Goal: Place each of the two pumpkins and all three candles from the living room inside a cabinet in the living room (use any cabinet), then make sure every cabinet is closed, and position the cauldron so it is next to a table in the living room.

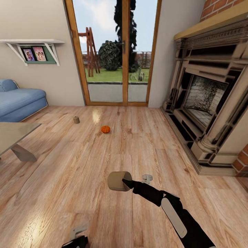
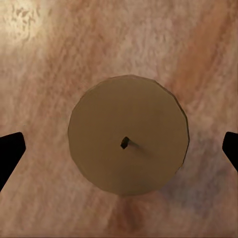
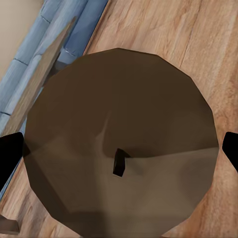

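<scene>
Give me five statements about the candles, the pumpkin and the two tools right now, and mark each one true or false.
1. The right tool holds a candle. True.
2. A pumpkin sits on the wooden floor in front of the glass door. True.
3. The pumpkin rests on the blue sofa. False: it is on the floor, apart from the sofa.
4. The left tool grips a pumpkin. False: a candle lies between its spread fingers, with gaps on both sides.
5. A further candle stands on the fireplace. False: it stands on the floor, left of the pumpkin.
</scene>
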Controlling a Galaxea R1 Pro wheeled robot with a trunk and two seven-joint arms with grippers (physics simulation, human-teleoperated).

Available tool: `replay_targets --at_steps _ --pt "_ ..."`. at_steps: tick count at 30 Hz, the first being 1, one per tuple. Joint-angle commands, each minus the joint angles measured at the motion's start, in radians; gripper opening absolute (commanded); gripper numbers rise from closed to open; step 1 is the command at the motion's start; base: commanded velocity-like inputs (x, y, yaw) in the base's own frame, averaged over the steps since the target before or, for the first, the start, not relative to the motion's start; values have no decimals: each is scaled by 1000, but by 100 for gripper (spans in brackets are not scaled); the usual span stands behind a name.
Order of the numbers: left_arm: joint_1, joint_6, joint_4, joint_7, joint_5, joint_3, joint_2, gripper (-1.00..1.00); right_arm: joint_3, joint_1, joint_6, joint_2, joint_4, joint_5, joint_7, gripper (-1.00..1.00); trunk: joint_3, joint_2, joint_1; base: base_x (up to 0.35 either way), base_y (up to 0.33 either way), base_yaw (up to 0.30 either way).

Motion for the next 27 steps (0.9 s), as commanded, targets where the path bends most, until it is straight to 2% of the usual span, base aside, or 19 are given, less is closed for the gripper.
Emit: replay_targets --at_steps 1,9,18,23,27 --pt "0 2 0 5 3 -10 1 100 1 -1 5 -1 -1 -8 -1 -100 -1 0 0 0 0 0" --pt "0 -60 4 -2 -3 -13 -2 100 1 0 5 -2 -1 -8 -1 -100 -1 0 0 0 0 0" --pt "0 -64 4 -3 -4 -14 -3 100 2 0 5 -8 -15 -7 1 -100 -36 -2 4 0 0 0" --pt "0 -65 4 -3 -4 -14 -3 100 4 0 6 -12 -100 -5 44 -100 -55 -4 6 0 0 0" --pt "0 -81 4 -3 -3 -15 -3 100 6 0 6 -11 -121 -4 62 -100 -70 -5 8 0 0 0"
